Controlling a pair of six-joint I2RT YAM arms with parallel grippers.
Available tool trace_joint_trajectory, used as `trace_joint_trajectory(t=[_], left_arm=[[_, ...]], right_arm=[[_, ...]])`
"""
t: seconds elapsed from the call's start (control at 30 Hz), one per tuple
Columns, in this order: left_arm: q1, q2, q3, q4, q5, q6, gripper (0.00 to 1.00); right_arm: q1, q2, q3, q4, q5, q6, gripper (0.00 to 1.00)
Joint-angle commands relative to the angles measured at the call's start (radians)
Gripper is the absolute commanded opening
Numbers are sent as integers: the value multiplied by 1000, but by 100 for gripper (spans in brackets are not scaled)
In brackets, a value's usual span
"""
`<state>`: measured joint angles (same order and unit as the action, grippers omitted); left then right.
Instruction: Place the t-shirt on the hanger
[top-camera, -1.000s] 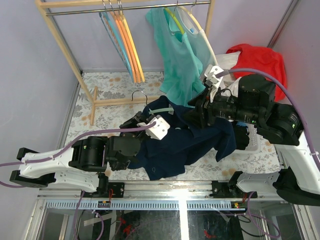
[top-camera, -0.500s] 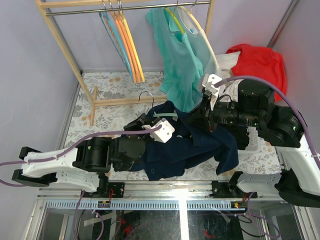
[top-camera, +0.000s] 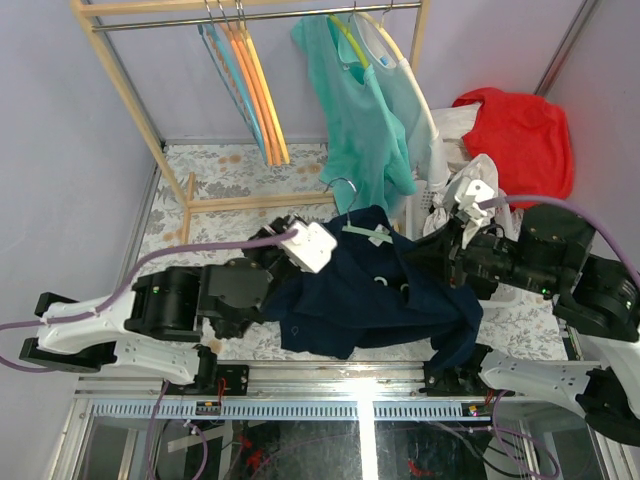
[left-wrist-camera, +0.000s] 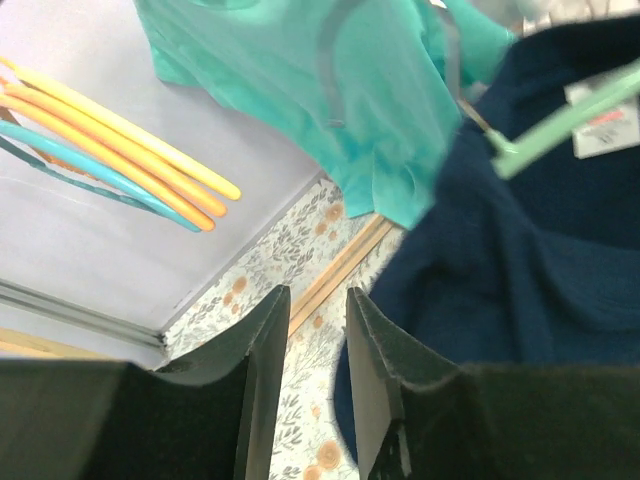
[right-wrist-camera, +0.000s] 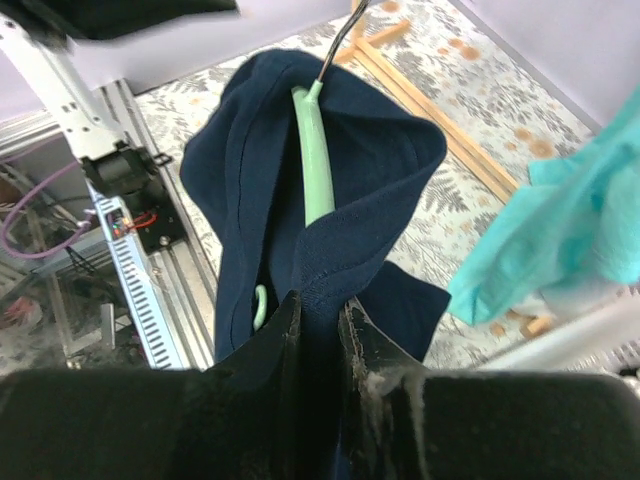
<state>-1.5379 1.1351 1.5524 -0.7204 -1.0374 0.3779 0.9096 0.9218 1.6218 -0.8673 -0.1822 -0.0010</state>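
right gripper (right-wrist-camera: 318, 306) pinching soft navy t-shirt (right-wrist-camera: 392, 170) | left gripper (left-wrist-camera: 315, 305) slightly parted | thin mint hanger (right-wrist-camera: 313, 150) inside

this looks like a robot test room, not a home. robot arms (top-camera: 100, 325) are bolted to a metal rail (top-camera: 350, 385) at the table's edge, with loose wires (top-camera: 250, 455) under it. plain purple walls (top-camera: 60, 150) box it in. a small wooden rack (top-camera: 150, 130) with orange hangers (top-camera: 262, 90) and a green shirt (top-camera: 360, 110) stands on a flower cloth (top-camera: 220, 170).
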Motion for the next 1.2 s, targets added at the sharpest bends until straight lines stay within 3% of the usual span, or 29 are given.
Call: trace_joint_trajectory(t=[0.0,0.27,0.57,0.87,1.0,1.17], left_arm=[[-8,-23,85,-28,-14,-68,30],[-9,-67,104,-136,36,-222,33],[-10,-148,-73,-182,181,-450,39],[-7,-262,-319,53,292,-473,62],[18,-249,-344,77,300,-468,67],[160,-174,-360,82,396,-457,65]], right_arm=[[0,-47,-21,16,135,34,0],[-1,-127,-20,42,272,47,0],[1,-258,14,102,333,69,0],[1,-270,60,108,259,92,0],[1,-266,74,100,244,96,0],[1,-269,78,104,232,100,0]])
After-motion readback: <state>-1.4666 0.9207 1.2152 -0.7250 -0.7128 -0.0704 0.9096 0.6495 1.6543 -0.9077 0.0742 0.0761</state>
